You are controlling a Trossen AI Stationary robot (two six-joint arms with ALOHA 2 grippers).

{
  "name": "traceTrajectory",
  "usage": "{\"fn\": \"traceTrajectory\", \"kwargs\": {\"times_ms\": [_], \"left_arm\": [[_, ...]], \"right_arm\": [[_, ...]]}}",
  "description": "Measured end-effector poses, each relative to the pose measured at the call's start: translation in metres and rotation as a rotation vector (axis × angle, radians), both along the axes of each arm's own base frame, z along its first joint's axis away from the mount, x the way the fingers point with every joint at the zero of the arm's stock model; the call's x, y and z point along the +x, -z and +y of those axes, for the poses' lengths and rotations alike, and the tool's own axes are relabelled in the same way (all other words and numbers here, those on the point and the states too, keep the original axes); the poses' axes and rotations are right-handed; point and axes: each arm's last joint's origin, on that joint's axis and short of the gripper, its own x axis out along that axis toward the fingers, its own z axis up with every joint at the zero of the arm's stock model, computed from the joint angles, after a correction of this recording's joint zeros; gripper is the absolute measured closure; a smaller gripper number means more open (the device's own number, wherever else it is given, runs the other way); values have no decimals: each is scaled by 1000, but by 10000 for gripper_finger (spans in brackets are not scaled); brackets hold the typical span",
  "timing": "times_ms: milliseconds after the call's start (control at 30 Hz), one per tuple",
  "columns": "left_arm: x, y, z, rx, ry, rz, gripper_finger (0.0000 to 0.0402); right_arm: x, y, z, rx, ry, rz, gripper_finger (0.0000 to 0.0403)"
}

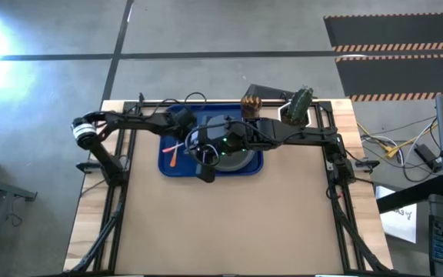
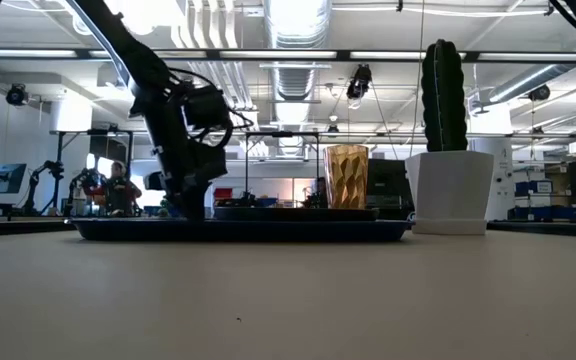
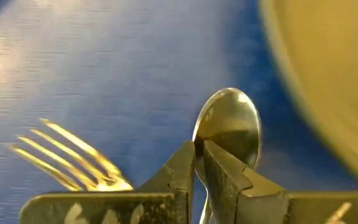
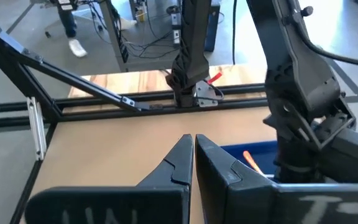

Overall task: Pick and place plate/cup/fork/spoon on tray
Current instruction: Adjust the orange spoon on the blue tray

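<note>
Left wrist view: left gripper (image 3: 199, 163) clamped on spoon (image 3: 227, 127), fork (image 3: 67, 158) beside, on tray (image 3: 104, 74).

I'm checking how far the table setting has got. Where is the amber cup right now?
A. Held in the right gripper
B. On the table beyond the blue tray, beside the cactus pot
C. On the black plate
B: in the high view the cup stands past the tray rim, next to the cactus pot.
</note>
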Motion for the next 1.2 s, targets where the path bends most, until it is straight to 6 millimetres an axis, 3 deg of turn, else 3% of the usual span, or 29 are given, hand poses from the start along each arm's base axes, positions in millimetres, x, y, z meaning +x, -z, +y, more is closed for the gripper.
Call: {"fn": "traceTrajectory", "kwargs": {"times_ms": [267, 533, 767, 1200], "left_arm": [[3, -31, -19, 40, 17, -112, 387], [-17, -57, -29, 61, -50, -100, 387], [-35, -54, -40, -5, -101, 57, 387], [-18, -38, -57, -31, -40, 87, 387]], "right_arm": [[-3, 6, 0, -4, -1, 68, 394], [-4, 7, 0, -5, -2, 77, 394], [-4, 7, 0, -15, -11, 86, 394], [-4, 7, 0, -14, -16, 87, 394]]}}
